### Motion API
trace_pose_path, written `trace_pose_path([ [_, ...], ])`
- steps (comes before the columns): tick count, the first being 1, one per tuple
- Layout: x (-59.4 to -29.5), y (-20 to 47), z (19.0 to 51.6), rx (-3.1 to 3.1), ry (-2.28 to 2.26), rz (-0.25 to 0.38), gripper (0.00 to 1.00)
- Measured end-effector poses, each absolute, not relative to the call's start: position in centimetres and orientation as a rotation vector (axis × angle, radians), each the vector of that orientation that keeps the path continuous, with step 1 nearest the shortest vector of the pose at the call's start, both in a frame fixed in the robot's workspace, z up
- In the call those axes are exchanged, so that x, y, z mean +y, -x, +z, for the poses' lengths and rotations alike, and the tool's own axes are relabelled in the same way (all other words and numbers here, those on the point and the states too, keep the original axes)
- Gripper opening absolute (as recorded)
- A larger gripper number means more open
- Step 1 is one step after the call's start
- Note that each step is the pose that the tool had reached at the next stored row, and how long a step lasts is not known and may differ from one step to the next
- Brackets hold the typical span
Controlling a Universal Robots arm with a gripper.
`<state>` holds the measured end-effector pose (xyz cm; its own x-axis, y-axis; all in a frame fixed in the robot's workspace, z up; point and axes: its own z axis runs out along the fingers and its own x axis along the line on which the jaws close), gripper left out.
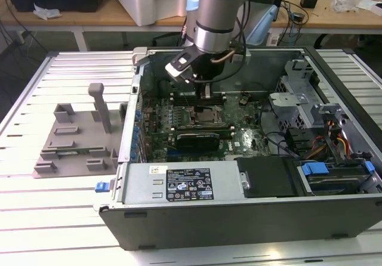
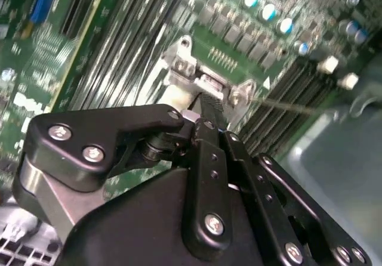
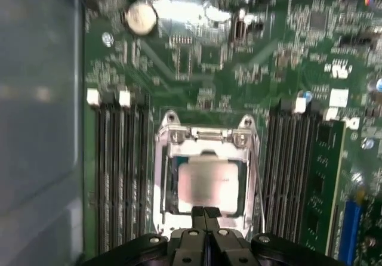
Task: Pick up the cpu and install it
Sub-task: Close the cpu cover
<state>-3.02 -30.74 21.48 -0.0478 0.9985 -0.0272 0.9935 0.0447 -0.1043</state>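
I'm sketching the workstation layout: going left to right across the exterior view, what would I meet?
Grey tray → cpu → blue drive handle

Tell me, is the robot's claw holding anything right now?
Nothing. The gripper is shut, empty, over the cpu lying in its socket.

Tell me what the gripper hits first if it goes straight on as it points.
Probably the cpu, lying flat in the socket: in the first wrist view the gripper, fingers shut, aims at its edge. Depth is unclear, so the socket frame could come first.
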Motion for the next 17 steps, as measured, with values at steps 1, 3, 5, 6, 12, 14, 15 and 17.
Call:
trace_pose_path([
  [1,-30.8,3.4,21.3,-2.232,2.131,0.146,0.11],
  [3,-30.8,4.0,21.1,-2.232,2.131,0.146,0.11],
  [5,-30.8,4.3,20.9,-2.232,2.131,0.146,0.11],
  [6,-30.8,4.3,20.8,-2.233,2.129,0.146,0.11],
  [12,-30.8,3.1,20.8,-2.241,2.119,0.146,0.11],
  [14,-30.8,2.2,20.8,-2.241,2.116,0.149,0.11],
  [15,-30.8,1.4,20.8,-2.240,2.114,0.152,0.11],
  [17,-30.8,0.4,20.7,-2.238,2.110,0.155,0.11],
])
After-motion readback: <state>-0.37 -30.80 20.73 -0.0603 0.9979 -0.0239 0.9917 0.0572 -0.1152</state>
